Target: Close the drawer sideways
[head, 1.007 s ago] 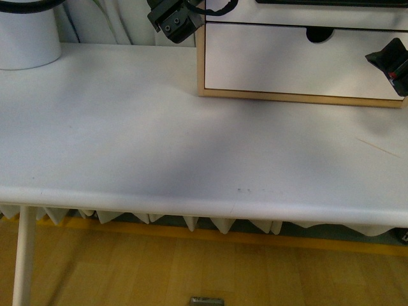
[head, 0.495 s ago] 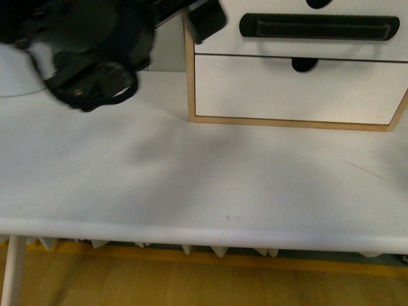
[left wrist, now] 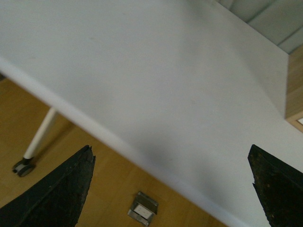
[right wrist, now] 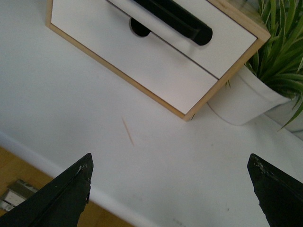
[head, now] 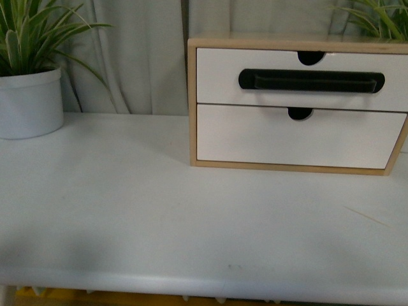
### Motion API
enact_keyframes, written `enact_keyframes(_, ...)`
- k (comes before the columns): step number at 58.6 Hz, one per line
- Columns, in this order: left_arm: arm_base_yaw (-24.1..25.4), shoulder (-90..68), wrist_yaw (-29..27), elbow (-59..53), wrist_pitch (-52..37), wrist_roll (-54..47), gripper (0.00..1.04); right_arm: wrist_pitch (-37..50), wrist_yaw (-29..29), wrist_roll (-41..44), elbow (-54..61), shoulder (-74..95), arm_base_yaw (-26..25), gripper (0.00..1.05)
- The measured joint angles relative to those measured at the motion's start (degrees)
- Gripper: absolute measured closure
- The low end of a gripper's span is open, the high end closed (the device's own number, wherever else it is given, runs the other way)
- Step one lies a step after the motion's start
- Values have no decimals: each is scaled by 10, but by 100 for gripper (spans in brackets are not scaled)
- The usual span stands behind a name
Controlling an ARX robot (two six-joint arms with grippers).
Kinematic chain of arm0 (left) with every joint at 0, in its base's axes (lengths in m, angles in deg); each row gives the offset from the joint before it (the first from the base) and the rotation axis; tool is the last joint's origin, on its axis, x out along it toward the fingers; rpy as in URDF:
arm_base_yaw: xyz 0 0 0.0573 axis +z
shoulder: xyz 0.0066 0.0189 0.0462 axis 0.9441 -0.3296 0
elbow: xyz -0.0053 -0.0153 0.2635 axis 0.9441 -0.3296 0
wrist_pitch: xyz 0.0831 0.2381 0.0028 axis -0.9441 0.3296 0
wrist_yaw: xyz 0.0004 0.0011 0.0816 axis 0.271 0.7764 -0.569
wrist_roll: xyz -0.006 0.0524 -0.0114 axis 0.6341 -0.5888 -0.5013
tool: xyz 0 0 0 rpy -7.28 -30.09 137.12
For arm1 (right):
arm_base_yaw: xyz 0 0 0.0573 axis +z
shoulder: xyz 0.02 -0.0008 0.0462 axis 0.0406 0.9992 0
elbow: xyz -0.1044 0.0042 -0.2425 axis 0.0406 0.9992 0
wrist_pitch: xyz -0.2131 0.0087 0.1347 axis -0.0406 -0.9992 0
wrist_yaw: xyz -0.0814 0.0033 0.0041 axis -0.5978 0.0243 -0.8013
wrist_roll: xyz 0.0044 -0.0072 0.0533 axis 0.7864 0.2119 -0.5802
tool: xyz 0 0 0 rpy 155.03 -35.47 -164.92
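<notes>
Soft even light; the drawer looks slightly blurred, the table dimly shadowed in front.

Left gripper, right gripper gone from front view; camera raised, drawer fully framed.

Tabletop: white, smooth, rounded front edge, under both the left jaws and the right jaws.
Floor: yellow-brown wood, below the left jaws.
Leg: white, slanted, on a castor.
Plate: small, metal, on the floor between the left jaws.
Curtain: pale, pleated, behind the tabletop.
Pot: white, leafy plant, beyond the right jaws.
</notes>
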Motion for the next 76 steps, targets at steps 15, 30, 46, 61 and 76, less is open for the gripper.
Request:
enact_keyframes(15, 29, 142, -9, -46, 89, 18, 7, -83, -27, -44, 54, -169, 14, 9)
enact_keyframes(30, 141, 239, 290, -158, -190, -299, 49, 2, -120, -229, 101, -236, 28, 39)
enact_keyframes(46, 156, 300, 296, -190, -163, -359, 100, 6, -122, -294, 125, -254, 30, 98)
enact_keyframes(61, 156, 343, 296, -196, -128, -364, 101, 9, -123, -295, 154, -278, 30, 103)
enact_keyframes(76, 156, 414, 296, -196, -41, -365, 101, 9, -123, -295, 154, -279, 30, 103)
